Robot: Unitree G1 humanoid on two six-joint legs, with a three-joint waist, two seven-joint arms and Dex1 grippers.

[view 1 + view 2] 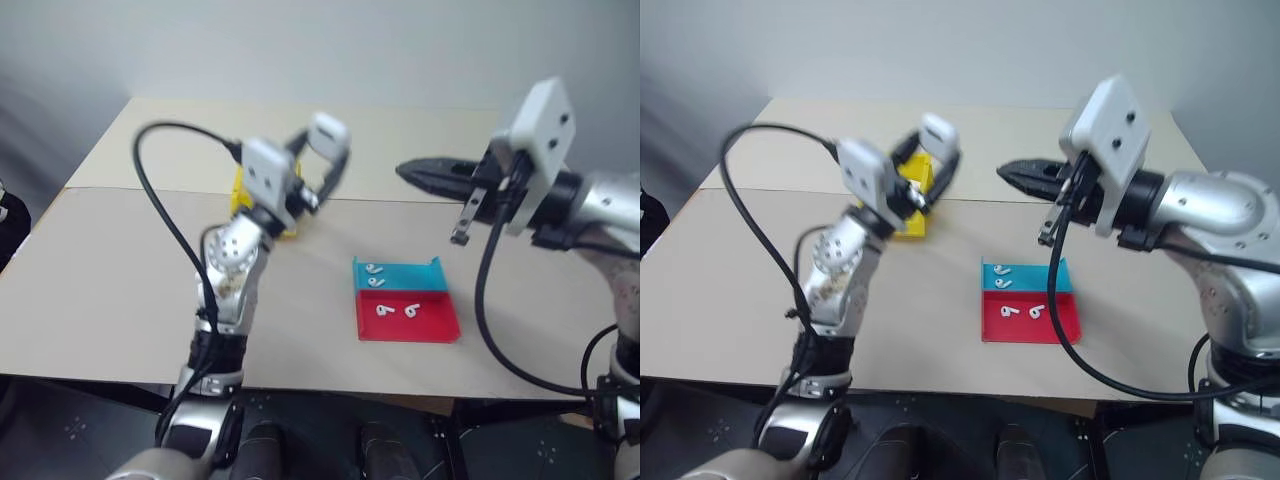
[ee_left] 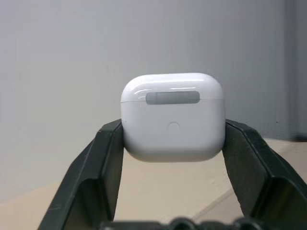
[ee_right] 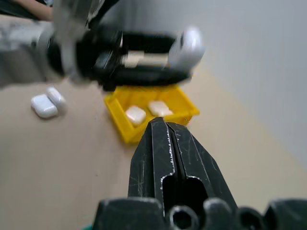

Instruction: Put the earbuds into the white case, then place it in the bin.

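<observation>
Left eye view: left gripper (image 1: 325, 160) raised above the table (image 1: 120, 290), clamped on the white case (image 1: 328, 130), lid closed. Bin (image 1: 240, 200) on the table behind the left arm, mostly hidden. Right gripper (image 1: 405, 171) level, pointing toward the left gripper, fingers pressed together, nothing between them. Teal tray (image 1: 420, 277) behind red tray (image 1: 430, 322) near the table's front edge, touching; two earbuds (image 1: 373, 275) in the teal tray, two more earbuds (image 1: 398, 310) in the red tray.

Right eye view: same layout; yellow bin wall visible just behind the left gripper.

Left wrist view: white case gripped between both black fingers (image 2: 108, 163), held by its side walls, hinge recess facing the camera.

Right wrist view: right fingers closed flush, empty. Beyond them, bin holding two white cases (image 3: 146, 111). Two further cases (image 3: 47, 103) lying on the table beside the bin, touching each other.
</observation>
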